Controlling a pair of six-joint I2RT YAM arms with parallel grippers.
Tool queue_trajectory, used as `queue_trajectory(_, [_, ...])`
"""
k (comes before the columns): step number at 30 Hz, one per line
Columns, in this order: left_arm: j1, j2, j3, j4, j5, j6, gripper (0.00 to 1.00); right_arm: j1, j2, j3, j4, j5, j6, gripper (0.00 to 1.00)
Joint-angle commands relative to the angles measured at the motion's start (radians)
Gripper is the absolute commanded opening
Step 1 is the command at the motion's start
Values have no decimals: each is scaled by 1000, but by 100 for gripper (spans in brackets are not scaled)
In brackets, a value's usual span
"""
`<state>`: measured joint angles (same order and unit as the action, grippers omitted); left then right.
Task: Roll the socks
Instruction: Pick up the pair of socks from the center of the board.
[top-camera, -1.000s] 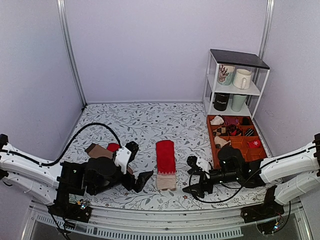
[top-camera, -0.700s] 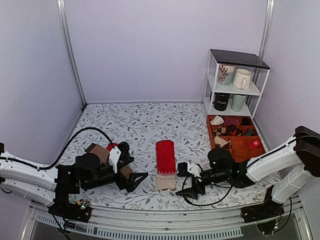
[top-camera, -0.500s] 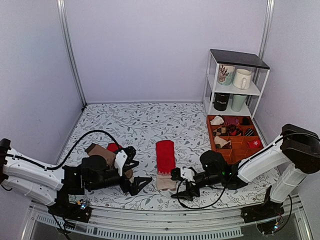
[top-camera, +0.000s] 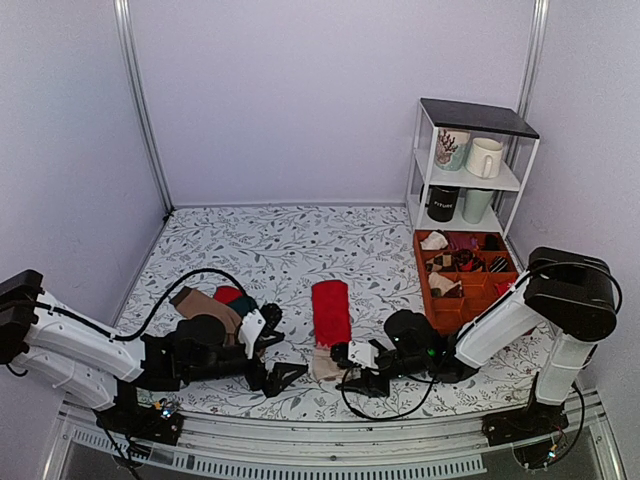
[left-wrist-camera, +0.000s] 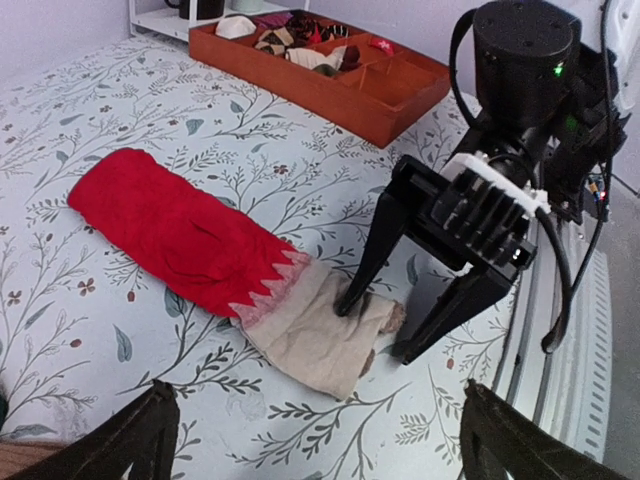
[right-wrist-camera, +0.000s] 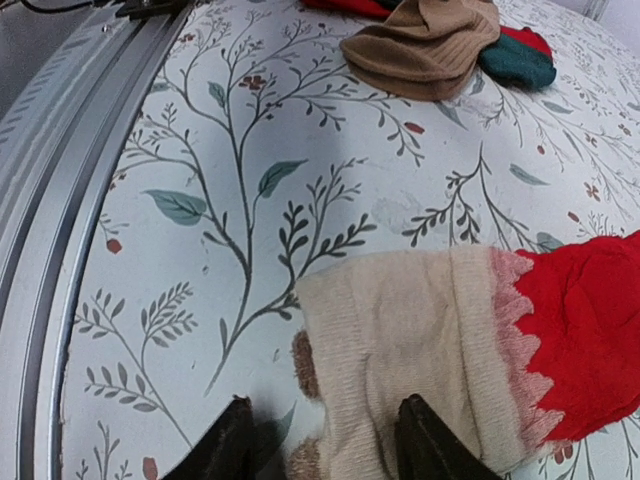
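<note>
The socks (top-camera: 331, 312) lie flat near the middle of the leaf-printed table (top-camera: 290, 245), a little toward 6 o'clock in the overhead view. The red part points to 12 o'clock and the pale beige end to 6 o'clock, with a zigzag seam where the two colours meet. Nothing is rolled yet. The right gripper (top-camera: 354, 372) sits low at about 4 o'clock of the beige end, its fingers spread apart. In the left wrist view, one finger (left-wrist-camera: 352, 296) touches the top of the beige end near its corner. The other comes down on the table just beside that corner, so the corner lies between the two. In the right wrist view a small brown patch shows at that same corner. The left gripper (top-camera: 277, 376) hovers low at about 8 o'clock of the beige end, near it but not touching. Its fingers are spread wide and nothing is between them. At 9 o'clock of the socks lies a small heap: a tan-brown sock (top-camera: 205, 303) on top, a dark green sock (right-wrist-camera: 515, 62) just beside it, and a bit of red cloth (top-camera: 227, 294) touching both. At 3 o'clock stands an orange tray (left-wrist-camera: 330, 98) with small rolled items in its compartments. Behind it, at about 1 o'clock, a white shelf (top-camera: 517, 180) with a black top holds four mugs.
</note>
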<state>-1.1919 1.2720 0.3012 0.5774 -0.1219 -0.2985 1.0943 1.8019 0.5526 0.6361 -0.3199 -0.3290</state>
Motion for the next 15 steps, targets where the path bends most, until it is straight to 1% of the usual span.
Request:
queue_trajectory(1, [21, 18, -12, 51, 45, 18, 98, 7, 74, 21, 23, 56, 37, 43])
queue_trajectory(3, [22, 25, -13, 53, 57, 25, 98, 7, 85, 19, 20, 68, 56, 31])
queue_trajectory(6, [22, 33, -25, 80, 84, 41, 97, 7, 90, 16, -8, 91, 86, 25])
queue_trajectory(10, [23, 49, -58, 160, 109, 82, 93, 7, 83, 55, -153, 57, 184, 3])
queue_trajectory(11, [22, 57, -61, 171, 120, 98, 92, 6, 81, 70, -198, 21, 203, 0])
queue_trajectory(15, [22, 98, -55, 212, 174, 162, 80, -11, 92, 144, -373, -135, 312, 0])
